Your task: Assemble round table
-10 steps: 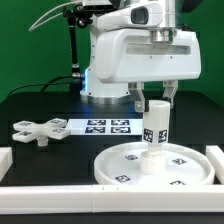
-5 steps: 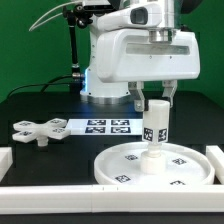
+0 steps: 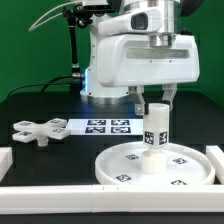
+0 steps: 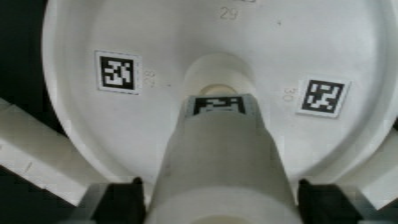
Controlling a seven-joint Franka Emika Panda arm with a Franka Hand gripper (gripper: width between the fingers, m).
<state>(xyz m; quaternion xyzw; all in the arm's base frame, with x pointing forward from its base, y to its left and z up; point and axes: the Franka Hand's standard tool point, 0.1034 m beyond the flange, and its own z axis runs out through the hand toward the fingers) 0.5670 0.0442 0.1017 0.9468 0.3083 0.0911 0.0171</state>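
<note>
One short post (image 3: 156,128) stood upright at the middle of the round disc (image 3: 118,160), its foot touching the disc's centre. The disc lay on the black table (image 3: 40,100), toward the exterior view's right, inside the white border rails (image 3: 100,191).

Over the last second the post had sunk a little and stayed vertical, while the wrist housing above it had shifted a little, as if turning about the post. I judge that the post was being twisted into the disc's central socket rather than carried. That would put the take at its first joint, not yet shown to be seated.

The post was plain white, with a black-and-white tag on its side. The disc had a raised rim and several tags around its face. In the wrist view the post ran down to a white socket, with tags to either side.

The gripper (image 3: 155,99) was closed on the post's upper end, one finger on each side.

The four-armed cross piece (image 3: 33,130) lay well apart at the exterior view's left, just beside the marker board (image 3: 105,126), still unattached.
</note>
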